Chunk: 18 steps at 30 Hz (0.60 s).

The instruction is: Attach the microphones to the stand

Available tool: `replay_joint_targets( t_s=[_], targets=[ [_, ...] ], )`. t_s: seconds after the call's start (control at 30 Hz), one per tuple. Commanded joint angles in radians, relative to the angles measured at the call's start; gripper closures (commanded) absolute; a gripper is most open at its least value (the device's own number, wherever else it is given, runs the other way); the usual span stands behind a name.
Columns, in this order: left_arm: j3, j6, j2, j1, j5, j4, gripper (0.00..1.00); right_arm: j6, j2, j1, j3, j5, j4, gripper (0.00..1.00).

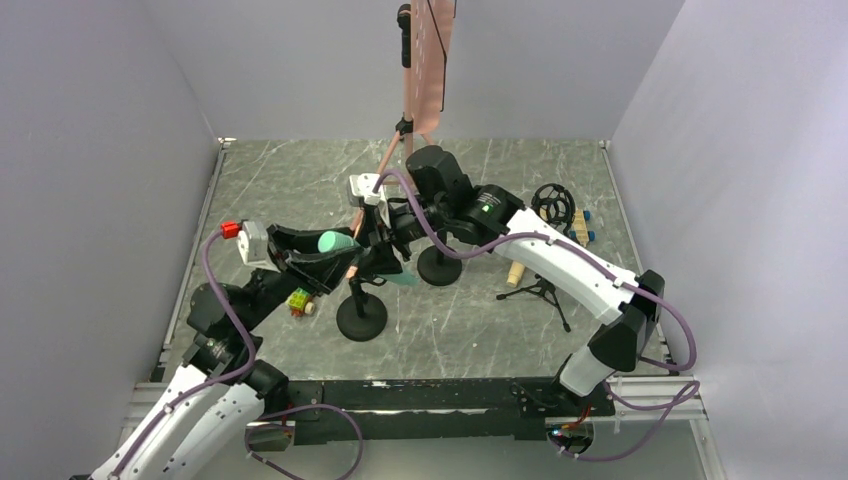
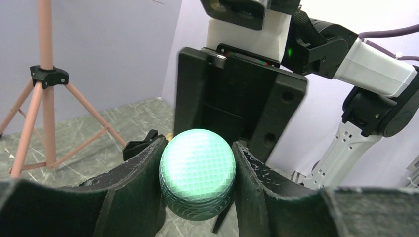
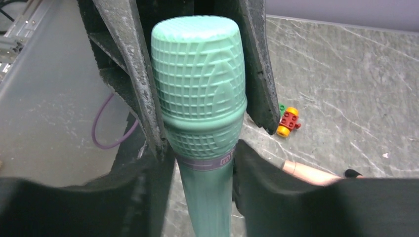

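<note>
Pinching the microphone (image 1: pixel 337 242) by its ribbed head, the left gripper (image 2: pixel 197 148) holds it centre-left above the stand base (image 1: pixel 361 318); the right gripper (image 3: pixel 203 165) is opening around its neck. We judge it light, rigid, smooth-handled: grip the neck.

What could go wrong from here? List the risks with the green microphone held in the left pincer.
1. The left pincer grips the green microphone as the right pincer lets go. If the arms move out of step, it may twist or wrench free.
2. The left pincer holds only the rounded head, which might slip out.
3. The arms crowd over the round-base stand, so a bump could tip it.
</note>
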Motion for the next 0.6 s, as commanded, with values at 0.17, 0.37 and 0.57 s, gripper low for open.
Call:
replay_joint_targets(
  t_s=[0.17,0.37,0.57],
  targets=[
    [0.179,0.189,-0.114,0.003,-0.102,-0.219,1.0,-0.058,-0.059,-0.078,0.02,-0.042,-0.008,0.0],
    [0.299,0.288,-0.158,0.004,-0.152,-0.426,1.0,-0.105,-0.179,-0.241,-0.096,-0.159,0.009,0.0],
    [0.368,0.347,-0.183,0.002,-0.176,-0.552,1.0,-0.373,-0.179,-0.248,-0.258,-0.188,-0.053,0.11]
  ],
)
